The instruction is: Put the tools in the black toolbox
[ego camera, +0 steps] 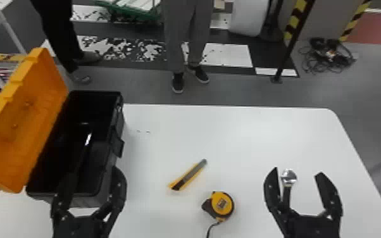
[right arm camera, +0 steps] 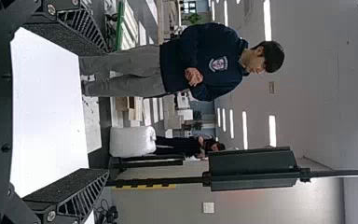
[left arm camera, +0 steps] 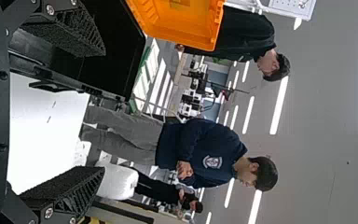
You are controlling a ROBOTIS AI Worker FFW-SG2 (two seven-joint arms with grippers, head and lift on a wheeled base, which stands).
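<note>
In the head view my left gripper [ego camera: 93, 174] is open over the near end of the black toolbox [ego camera: 102, 186], whose orange lid [ego camera: 25, 117] stands open. A shiny streak shows inside the box; I cannot tell what it belongs to. A yellow utility knife [ego camera: 188, 176] lies mid-table, and a yellow and black tape measure [ego camera: 221, 205] nearer me. My right gripper [ego camera: 298, 172] is open, with a silver-headed tool [ego camera: 288, 177] by its left finger, partly hidden. In the left wrist view my left gripper [left arm camera: 103, 111] has toolbox behind one finger. The right wrist view shows my right gripper [right arm camera: 107, 111] with nothing between its fingers.
The white table [ego camera: 237, 136] reaches past both arms to a rounded far right corner. A thin dark strap [ego camera: 211, 228] trails from the tape measure towards the near edge. Beyond the table stand a black post [ego camera: 289, 47] and a heap of cables [ego camera: 327, 56] on the floor.
</note>
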